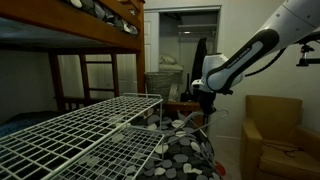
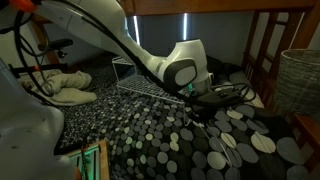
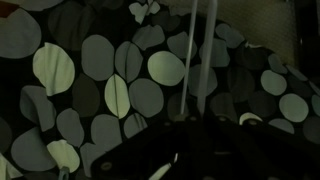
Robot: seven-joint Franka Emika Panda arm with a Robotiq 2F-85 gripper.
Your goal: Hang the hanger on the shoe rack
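Hanger (image 3: 187,60) (thin, pale wire) shows just above the dark end effector (image 3: 190,135).

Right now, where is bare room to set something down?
The rack is bare on top, between the bunk bed and the spotted fabric. The fabric also lies open, away from the gripper; around it, at the rack's edge, it is crowded.
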